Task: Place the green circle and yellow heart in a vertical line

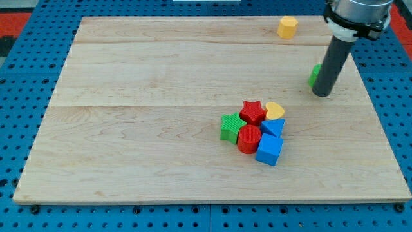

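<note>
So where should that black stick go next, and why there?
Probably a short push toward the view's left and up. My tip sits right against the green block, which is mostly hidden behind the rod, likely the green circle. The yellow heart lies lower and further left, in the cluster beside the red star, so the green one must shift left to stand above it.

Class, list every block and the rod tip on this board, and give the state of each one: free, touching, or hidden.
my tip: on the board, against the green circle.
green circle: mostly hidden behind the rod.
yellow heart: in the cluster, touching the red star.
yellow hexagon: alone at the view's top.
</note>
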Controlling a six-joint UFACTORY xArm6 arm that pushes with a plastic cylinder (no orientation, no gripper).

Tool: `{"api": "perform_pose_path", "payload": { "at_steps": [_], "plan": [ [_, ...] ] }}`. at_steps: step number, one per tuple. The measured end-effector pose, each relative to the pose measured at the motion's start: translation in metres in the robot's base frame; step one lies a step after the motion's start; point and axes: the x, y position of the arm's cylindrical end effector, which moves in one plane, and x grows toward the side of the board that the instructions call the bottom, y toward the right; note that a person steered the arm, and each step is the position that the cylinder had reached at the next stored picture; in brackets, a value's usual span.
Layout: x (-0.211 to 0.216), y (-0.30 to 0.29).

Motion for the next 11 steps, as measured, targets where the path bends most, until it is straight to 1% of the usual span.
{"api": "perform_pose_path", "payload": {
  "at_steps": [1, 2, 3, 4, 5, 6, 7, 8, 9, 10, 11],
  "plan": [
    [0.005, 0.011],
    [-0.037, 0.012],
    [-0.070, -0.029],
    [-0.021, -0.007],
    [-0.019, 0.039],
    [-0.070, 0.047],
    [-0.093, -0.012],
    [-0.062, -0.005],
    [0.049, -0.003],
    [0.096, -0.035],
    [0.079, -0.114]
  ]
}}
